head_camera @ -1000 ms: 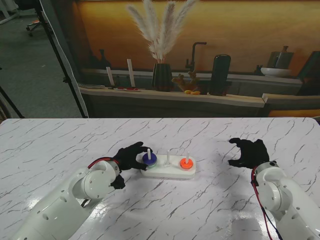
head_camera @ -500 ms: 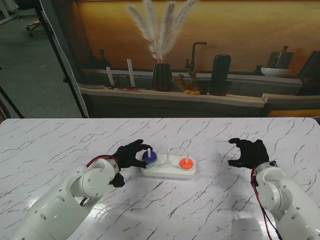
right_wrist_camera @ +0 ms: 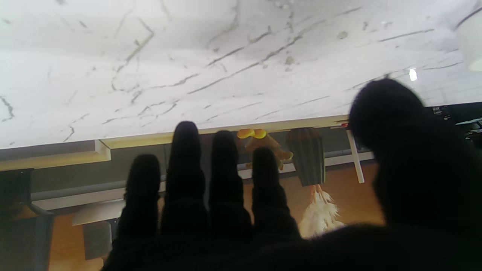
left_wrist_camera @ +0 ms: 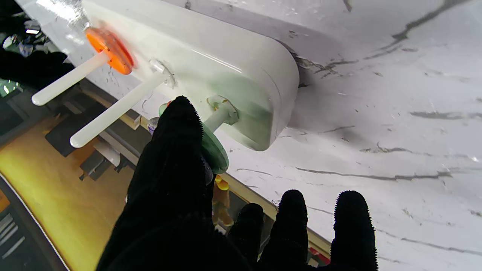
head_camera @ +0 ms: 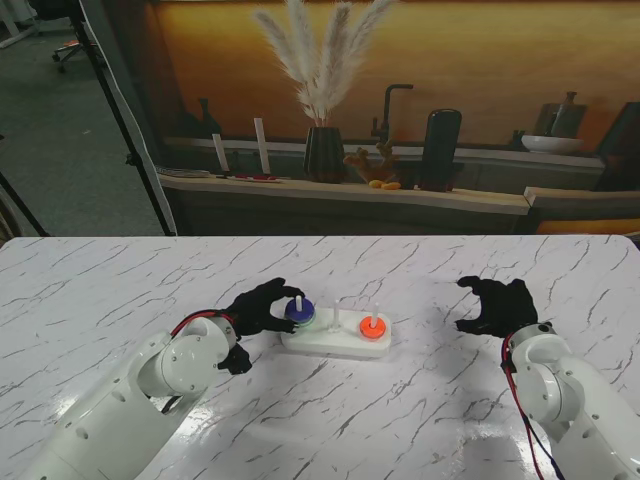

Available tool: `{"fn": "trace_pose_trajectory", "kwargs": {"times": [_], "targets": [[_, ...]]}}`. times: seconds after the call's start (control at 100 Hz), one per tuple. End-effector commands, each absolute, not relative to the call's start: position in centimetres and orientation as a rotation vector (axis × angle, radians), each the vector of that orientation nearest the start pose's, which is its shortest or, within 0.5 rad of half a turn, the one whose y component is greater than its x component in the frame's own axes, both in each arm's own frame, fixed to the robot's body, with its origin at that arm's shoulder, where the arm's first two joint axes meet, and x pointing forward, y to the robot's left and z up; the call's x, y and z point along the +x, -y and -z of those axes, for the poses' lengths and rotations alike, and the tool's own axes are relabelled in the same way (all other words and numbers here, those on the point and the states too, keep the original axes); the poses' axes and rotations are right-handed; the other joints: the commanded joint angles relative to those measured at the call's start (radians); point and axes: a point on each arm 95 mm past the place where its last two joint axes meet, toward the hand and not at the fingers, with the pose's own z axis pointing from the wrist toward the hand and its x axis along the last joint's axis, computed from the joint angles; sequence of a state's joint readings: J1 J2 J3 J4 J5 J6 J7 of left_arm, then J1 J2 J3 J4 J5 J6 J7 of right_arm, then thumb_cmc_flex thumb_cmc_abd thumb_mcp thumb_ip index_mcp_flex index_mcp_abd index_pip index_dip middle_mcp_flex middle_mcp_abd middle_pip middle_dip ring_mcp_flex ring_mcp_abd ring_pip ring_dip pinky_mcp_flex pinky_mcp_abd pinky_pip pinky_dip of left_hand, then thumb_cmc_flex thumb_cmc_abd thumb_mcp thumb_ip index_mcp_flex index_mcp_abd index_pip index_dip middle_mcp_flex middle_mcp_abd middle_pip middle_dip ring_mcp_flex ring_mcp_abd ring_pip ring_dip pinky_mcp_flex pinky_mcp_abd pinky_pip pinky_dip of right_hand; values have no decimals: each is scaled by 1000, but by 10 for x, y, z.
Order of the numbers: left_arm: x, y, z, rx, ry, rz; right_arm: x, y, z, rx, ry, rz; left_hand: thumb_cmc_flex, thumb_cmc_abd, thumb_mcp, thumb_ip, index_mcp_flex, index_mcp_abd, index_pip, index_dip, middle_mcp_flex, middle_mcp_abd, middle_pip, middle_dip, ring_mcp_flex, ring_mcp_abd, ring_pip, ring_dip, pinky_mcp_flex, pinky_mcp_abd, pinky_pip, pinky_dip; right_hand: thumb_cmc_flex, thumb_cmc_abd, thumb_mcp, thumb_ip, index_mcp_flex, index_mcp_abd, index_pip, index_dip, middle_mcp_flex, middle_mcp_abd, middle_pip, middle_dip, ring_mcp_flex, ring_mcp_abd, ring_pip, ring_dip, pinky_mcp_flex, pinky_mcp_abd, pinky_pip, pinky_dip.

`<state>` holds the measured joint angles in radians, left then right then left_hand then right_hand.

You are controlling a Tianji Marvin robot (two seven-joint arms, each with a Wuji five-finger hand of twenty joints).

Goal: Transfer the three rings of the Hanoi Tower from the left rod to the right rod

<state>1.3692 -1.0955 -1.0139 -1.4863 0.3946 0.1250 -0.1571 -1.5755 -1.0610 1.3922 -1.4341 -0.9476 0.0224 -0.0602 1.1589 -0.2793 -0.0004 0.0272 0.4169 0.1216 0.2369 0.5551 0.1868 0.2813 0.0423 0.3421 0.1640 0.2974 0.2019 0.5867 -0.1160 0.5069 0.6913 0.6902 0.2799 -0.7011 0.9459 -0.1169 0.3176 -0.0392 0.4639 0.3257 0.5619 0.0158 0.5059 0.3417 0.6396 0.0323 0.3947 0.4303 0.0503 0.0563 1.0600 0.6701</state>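
The white Hanoi base (head_camera: 335, 343) lies mid-table with three white rods. An orange ring (head_camera: 372, 326) sits at the foot of the right rod. On the left rod (head_camera: 300, 300) a blue ring (head_camera: 299, 311) rests on a green ring. My left hand (head_camera: 258, 310) is around this pair. In the left wrist view my thumb (left_wrist_camera: 177, 150) covers most of the green ring (left_wrist_camera: 216, 152), which sits raised off the base (left_wrist_camera: 226, 56); the orange ring (left_wrist_camera: 109, 51) lies beyond. My right hand (head_camera: 497, 305) hovers open to the right of the base, holding nothing.
The middle rod (head_camera: 336, 318) stands bare between the two others. White marble table (head_camera: 420, 420) stretches all round the base. Beyond its far edge runs a counter with a dark vase (head_camera: 323, 153) of pampas grass and bottles.
The blue ring has risen slightly up the left rod with my left hand around it. The right hand has not moved.
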Motion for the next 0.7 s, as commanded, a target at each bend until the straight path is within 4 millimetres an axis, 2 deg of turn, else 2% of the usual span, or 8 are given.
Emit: {"fn": "trace_pose_trajectory", "kwargs": {"times": [0.0,0.25,0.4,0.69], "targets": [[426,49,345,-1870,-1503,1647,411,110,351,1383,-1319,-1247,33,72,3,5,43,-66,40,24,-16,-22,-8,7,-12,-12,-22,-10,-16,3,-40,-14,-5,9,0,26,-1,-1,1,-1,6,1,13,5,-1,-14,19,-7,-6,314,8,-6],[425,49,346,-1873,-1506,1642,411,110,351,1385,-1318,-1245,19,57,-1,7,34,-71,25,18,-32,-20,-10,4,-21,-13,-34,-17,-15,2,-75,-9,-4,9,1,27,-1,-2,1,0,5,1,14,5,-2,-15,20,-7,-6,314,9,-6],[425,48,346,-1864,-1485,1655,411,110,351,1384,-1320,-1243,27,73,5,8,43,-85,35,25,-25,-21,-8,4,-16,-14,-32,-15,-14,0,-81,-3,-3,9,2,27,-2,0,1,0,5,1,14,5,-1,-15,20,-7,-6,314,10,-6],[427,45,335,-1823,-1466,1682,411,110,351,1383,-1322,-1242,32,78,1,5,42,-85,45,32,-16,-21,-6,5,-10,-11,-28,-12,-12,-1,-73,16,-4,10,2,27,0,-1,1,0,5,2,14,4,-2,-15,20,-7,-5,314,11,-7]]}}
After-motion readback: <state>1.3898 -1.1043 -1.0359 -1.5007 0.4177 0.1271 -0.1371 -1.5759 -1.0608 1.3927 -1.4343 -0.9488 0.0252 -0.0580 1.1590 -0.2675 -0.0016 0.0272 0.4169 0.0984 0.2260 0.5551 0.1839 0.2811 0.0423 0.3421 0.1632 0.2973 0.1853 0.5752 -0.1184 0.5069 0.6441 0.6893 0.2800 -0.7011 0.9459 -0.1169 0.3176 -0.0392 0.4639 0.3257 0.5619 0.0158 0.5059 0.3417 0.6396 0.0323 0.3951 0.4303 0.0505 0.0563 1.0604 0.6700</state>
